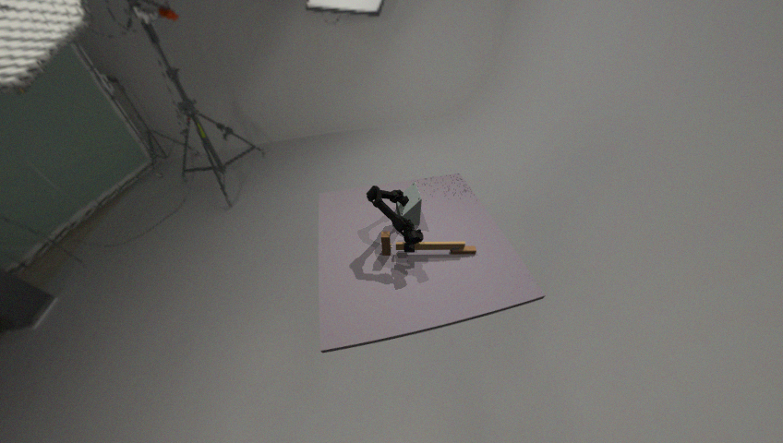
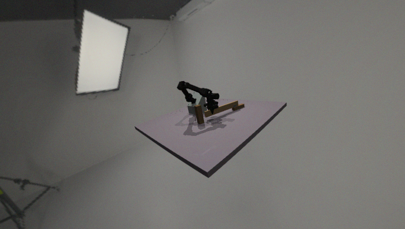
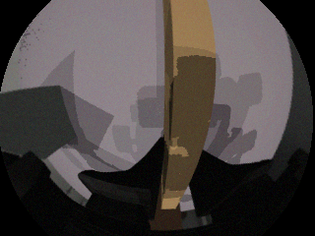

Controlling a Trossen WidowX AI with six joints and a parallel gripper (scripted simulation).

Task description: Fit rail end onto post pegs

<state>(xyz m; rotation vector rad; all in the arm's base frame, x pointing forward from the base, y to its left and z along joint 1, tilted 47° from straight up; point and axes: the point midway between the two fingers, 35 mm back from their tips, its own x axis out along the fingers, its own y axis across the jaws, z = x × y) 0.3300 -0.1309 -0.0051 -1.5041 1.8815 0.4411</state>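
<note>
My gripper (image 1: 409, 249) (image 2: 212, 112) (image 3: 171, 140) is shut on the long wooden rail (image 1: 439, 245) (image 2: 224, 108) (image 3: 194, 98) close to its near end. The near end is held above the table, with its shadow below, and the rail looks about level. The far end is at the low footboard block (image 1: 470, 250) (image 2: 240, 106); the bracket is too small to make out. The upright brown post (image 1: 385, 244) (image 2: 199, 114) (image 3: 165, 219) stands just beyond the near end, with a small gap between them. The pegs are barely visible in that gap in the top view; the rail's holes are hidden.
The pinkish table top (image 1: 373, 313) (image 2: 181, 144) carries everything. A grey-green angular block (image 1: 413, 206) (image 2: 201, 103) (image 3: 34, 115) stands beside the arm's base, behind the rail. The arm reaches over the table from the post's side. Light stands and panels are far off in the background.
</note>
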